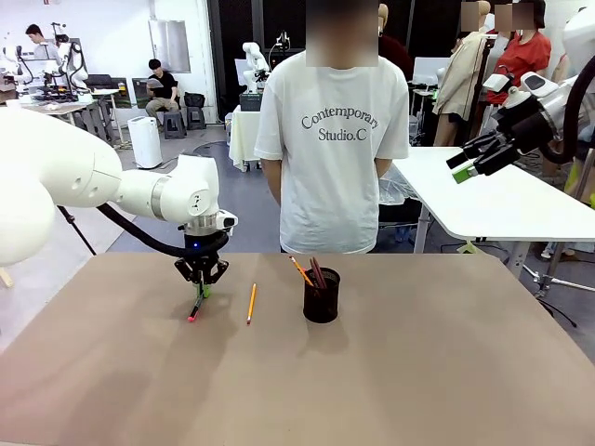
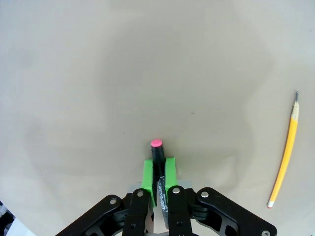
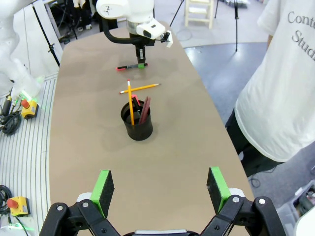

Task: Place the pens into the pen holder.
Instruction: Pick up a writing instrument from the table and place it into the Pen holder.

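Observation:
A black pen with a pink end (image 1: 196, 310) lies on the brown table, and my left gripper (image 1: 202, 290) is shut on it. In the left wrist view the green pads (image 2: 147, 175) clamp the black pen (image 2: 157, 156) from both sides. A yellow pencil (image 1: 251, 303) (image 2: 285, 155) lies flat beside it. The black mesh pen holder (image 1: 322, 295) (image 3: 137, 124) stands near the table's middle with an orange pencil and dark pens in it. My right gripper (image 1: 465, 167) hangs open high at the right, its pads (image 3: 104, 186) wide apart.
A person in a white T-shirt (image 1: 333, 139) stands at the far table edge behind the holder. A white table (image 1: 502, 200) stands at the back right. Bare brown tabletop (image 1: 372, 390) spreads in front of the holder.

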Robot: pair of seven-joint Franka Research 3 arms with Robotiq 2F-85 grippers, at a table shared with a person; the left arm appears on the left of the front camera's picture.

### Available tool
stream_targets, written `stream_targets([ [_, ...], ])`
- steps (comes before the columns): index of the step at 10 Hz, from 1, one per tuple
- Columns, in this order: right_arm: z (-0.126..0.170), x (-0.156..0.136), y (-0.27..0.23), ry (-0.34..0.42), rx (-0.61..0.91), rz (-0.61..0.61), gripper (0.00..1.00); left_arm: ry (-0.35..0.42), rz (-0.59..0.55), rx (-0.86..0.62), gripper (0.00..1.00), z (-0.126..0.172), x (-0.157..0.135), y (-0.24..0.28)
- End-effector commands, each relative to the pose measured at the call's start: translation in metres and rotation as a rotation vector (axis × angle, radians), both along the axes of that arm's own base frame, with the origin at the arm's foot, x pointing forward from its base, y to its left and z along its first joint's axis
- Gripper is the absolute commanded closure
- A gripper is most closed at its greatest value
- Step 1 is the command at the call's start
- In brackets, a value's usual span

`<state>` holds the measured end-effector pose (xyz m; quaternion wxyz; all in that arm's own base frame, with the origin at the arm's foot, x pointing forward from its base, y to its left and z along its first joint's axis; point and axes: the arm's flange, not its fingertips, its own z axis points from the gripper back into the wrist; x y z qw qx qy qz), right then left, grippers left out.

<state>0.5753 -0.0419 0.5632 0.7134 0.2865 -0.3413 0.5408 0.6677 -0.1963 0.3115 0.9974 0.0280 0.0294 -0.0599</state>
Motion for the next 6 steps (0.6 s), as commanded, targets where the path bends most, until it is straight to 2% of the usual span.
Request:
stream_targets([
  [1,0.003,-0.001,0.002,0.004,0.003,-0.015,0.00,0.015,0.005,0.023,1.00,0.005,-0.010,0.006],
  [3,0.003,-0.001,0.002,0.004,0.003,-0.015,0.00,-0.002,-0.055,-0.100,1.00,0.021,-0.017,0.003],
  [6,0.003,-0.001,0.002,0.004,0.003,-0.015,0.00,-0.010,-0.168,-0.287,1.00,0.062,-0.032,0.005],
])
